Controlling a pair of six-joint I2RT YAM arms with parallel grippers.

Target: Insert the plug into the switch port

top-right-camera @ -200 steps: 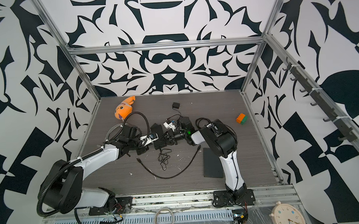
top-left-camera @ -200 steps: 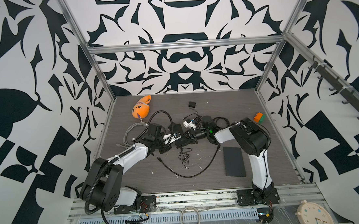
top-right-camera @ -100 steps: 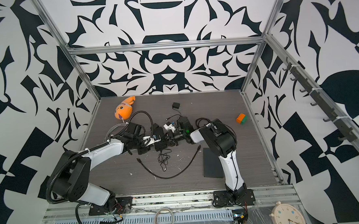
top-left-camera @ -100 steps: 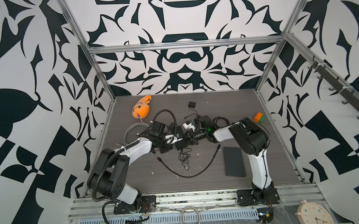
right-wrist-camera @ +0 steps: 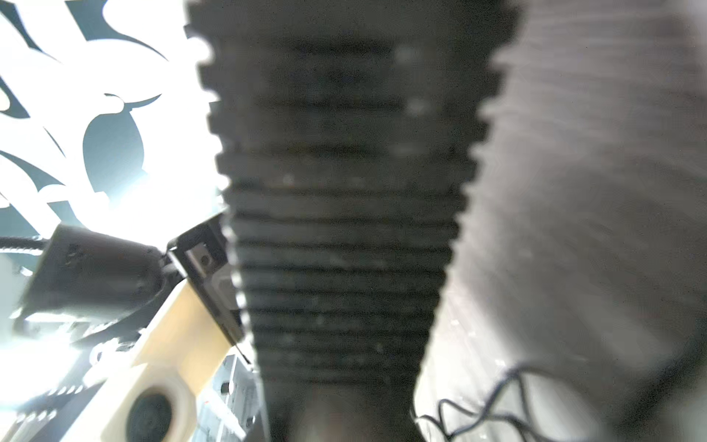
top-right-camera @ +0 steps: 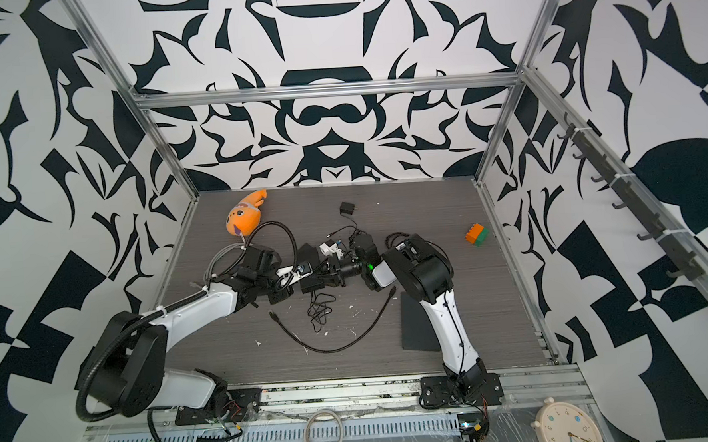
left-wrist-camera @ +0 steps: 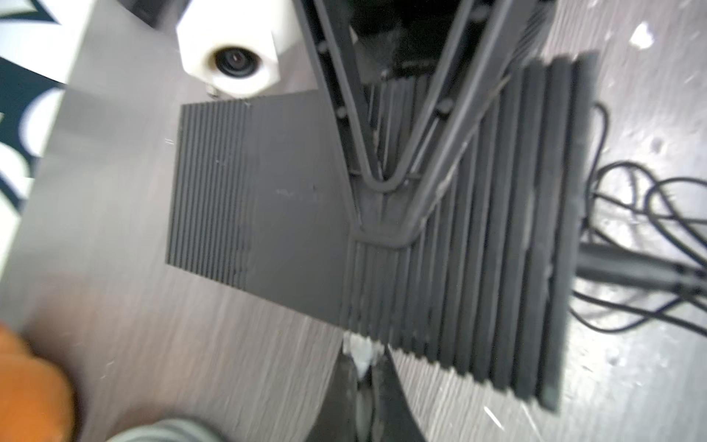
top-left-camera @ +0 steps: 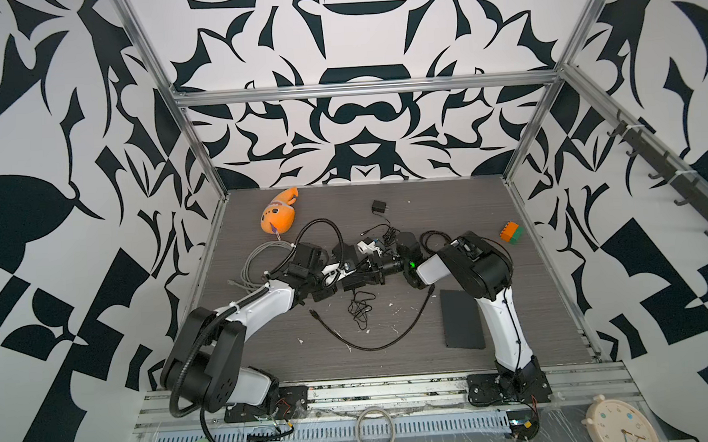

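One right gripper (left-wrist-camera: 382, 225) clamps one switch (left-wrist-camera: 290, 191); left gripper (left-wrist-camera: 361, 369) pinches seemingly one plug (left-wrist-camera: 357, 350).

the switch (left-wrist-camera: 290, 199), a flat black box with ribbed ends, sits broad side up near the middle of the table surface (top-left-camera: 268, 355), the small pale plug (left-wrist-camera: 359, 350) touching its long edge.

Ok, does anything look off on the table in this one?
White flecks lie scattered on the table near the switch, like debris, and a thin black wire sits tangled there, inside the curve of a loose cable. Nothing looks spilled or damaged.
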